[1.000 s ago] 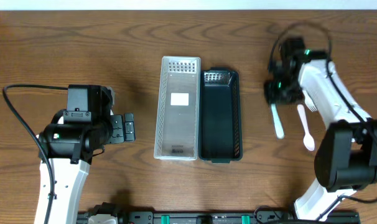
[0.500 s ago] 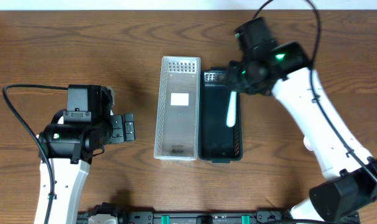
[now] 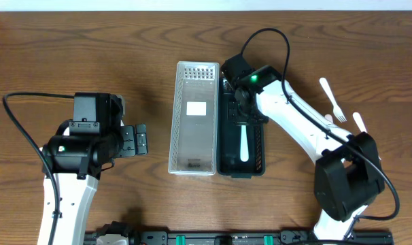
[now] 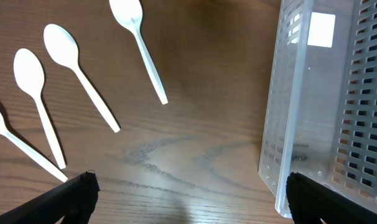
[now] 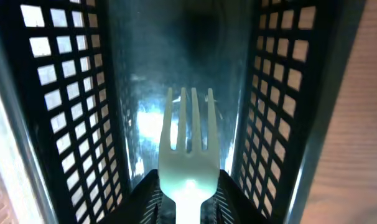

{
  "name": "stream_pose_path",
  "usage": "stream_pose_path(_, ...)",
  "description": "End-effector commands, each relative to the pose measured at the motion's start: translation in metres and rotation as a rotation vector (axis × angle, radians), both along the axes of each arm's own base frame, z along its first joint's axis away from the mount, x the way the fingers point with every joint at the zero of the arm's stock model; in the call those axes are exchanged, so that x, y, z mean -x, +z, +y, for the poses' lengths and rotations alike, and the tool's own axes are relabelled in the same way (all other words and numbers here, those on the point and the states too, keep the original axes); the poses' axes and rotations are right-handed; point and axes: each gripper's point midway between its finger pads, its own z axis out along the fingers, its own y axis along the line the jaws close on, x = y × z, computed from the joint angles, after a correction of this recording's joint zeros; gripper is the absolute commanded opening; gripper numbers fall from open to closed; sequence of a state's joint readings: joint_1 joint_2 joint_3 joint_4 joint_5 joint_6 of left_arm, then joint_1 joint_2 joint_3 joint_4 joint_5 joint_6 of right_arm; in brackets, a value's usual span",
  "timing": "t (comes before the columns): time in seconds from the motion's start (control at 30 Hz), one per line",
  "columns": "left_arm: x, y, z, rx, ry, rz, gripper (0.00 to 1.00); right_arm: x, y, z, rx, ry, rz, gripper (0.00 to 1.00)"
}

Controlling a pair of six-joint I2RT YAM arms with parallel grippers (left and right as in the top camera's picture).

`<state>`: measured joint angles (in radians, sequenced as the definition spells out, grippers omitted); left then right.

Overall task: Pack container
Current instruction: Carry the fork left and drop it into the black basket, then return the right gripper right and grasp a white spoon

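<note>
The white fork (image 5: pixel 188 158) was held by the right tool (image 5: pixel 188 190), its neck clasped between the two narrowly set fingers (image 5: pixel 145 200). The tines were pointed away from the tool, along the length of the black basket (image 3: pixel 229 139). From overhead, the right tool was seen lowered inside this basket near its middle, with the fork reaching from it toward the near end. Whether the fork was resting on the basket floor could not be told. Nothing else was seen inside the black basket.

The clear basket (image 3: pixel 196 146) was set just beside the black one, on its left, the long sides touching or nearly so. Only a white label (image 3: pixel 196 107) was seen inside it, on the floor toward the far end.

The left tool (image 3: pixel 139 141) was held wide open above the bench (image 3: pixel 90 47), left of the clear basket and apart from it, with nothing between its fingers. In the left wrist view, four white spoons (image 4: pixel 59 42) were seen lying on the bench left of the clear basket, their bowls toward the top of the view.

On the right side of the bench, well apart from both baskets, another white fork (image 3: pixel 332 99) was laid. Near it a further white utensil (image 3: pixel 359 122) was partly hidden by the right arm, so its kind could not be made out.
</note>
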<state>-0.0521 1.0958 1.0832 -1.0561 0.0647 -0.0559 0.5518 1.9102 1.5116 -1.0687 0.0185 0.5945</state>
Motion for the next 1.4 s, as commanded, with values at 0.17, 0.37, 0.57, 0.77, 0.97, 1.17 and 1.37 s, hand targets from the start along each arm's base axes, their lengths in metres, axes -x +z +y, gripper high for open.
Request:
stream_pose_path(0.17,0.0,0.005,0.002,0.003,0.015,-0.012,0.98,-0.012,0.01,0.007,-0.005,0.103,-0.068,0.5)
stream_pose_path(0.37,0.0,0.005,0.002,0.003,0.015,-0.012,0.98,-0.036,0.061,-0.005,-0.006,0.146,-0.149,0.56)
stream_pose_path(0.57,0.0,0.005,0.002,0.003,0.015,-0.012,0.98,-0.06,0.15,-0.076,0.029,-0.03,-0.298,0.77)
stream_pose_path(0.77,0.0,0.005,0.002,0.003,0.015,-0.011,0.98,-0.035,0.172,-0.179,0.112,-0.119,-0.24,0.91)
stream_pose_path(0.97,0.0,0.005,0.002,0.003,0.015,-0.012,0.98,-0.001,0.141,-0.238,0.165,-0.138,-0.055,0.94)
stream_pose_path(1.17,-0.001,0.005,0.002,0.003,0.015,-0.012,0.98,0.02,0.07,-0.257,0.167,-0.109,0.084,0.97)
stream_pose_path(1.37,-0.001,0.005,0.002,0.003,0.015,-0.012,0.98,0.035,0.007,-0.259,0.126,-0.005,0.13,0.98)
